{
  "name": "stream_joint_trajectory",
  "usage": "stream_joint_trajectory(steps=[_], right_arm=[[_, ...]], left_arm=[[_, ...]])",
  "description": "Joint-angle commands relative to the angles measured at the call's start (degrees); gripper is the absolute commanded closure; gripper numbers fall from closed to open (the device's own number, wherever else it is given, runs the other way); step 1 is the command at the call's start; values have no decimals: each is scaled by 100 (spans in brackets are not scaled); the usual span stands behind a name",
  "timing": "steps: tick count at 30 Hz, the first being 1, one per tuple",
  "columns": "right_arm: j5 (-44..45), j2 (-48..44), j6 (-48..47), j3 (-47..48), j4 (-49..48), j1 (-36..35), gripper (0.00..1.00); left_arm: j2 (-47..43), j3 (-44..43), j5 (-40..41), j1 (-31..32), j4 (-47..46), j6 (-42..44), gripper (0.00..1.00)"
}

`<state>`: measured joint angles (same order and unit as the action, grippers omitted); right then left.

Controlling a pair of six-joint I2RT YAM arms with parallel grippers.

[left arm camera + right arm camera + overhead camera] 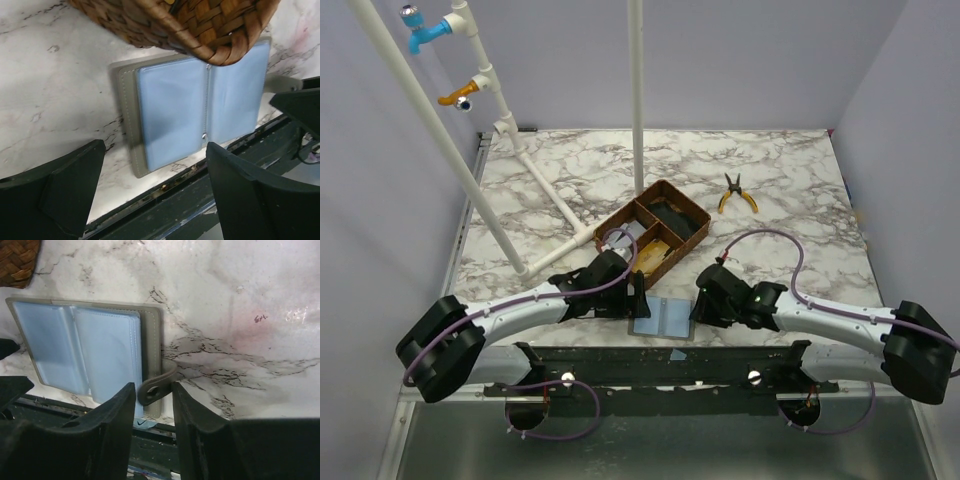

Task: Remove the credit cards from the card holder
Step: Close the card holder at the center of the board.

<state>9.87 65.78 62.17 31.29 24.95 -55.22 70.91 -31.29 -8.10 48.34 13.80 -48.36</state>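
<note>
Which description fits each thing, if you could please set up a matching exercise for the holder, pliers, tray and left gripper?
Things:
1. holder
2. pliers
3. tray
4. left gripper

Descriptions:
A. brown, with compartments
B. jaws wide apart
C. lying open, blue inside
D. yellow handles

Pairs: 1-C, 2-D, 3-A, 4-B

Top cam: bright, even light from above is washing the white, grey-veined marble tabletop (770,170); only faint, soft shadows are showing. Left wrist cam: pic is looking soft, w/ the dark fingers (60,195) of the left claw (155,150) blurring up close; the open grey folding card holder (170,115) is catching a hazy sheen on its pale-blue inside. Right wrist cam: glare is blooming on the tabletop, upper right.
</note>
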Motion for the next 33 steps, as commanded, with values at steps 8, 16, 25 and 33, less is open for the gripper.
stream_joint_trajectory(steps=[8,16,25,33], right_arm=[[363,242,69,-183,-43,-50,88],[394,487,26,-171,-70,-50,94],[109,231,-115,-31,-609,-51,95],[-44,-35,-186,212,-788,-62,95]], left_arm=[[501,239,-152,66,-607,-67,36],[380,258,-288,84,-707,-86,55],[569,216,-319,234,-764,-142,80],[806,65,-343,459,-859,-239,84]])
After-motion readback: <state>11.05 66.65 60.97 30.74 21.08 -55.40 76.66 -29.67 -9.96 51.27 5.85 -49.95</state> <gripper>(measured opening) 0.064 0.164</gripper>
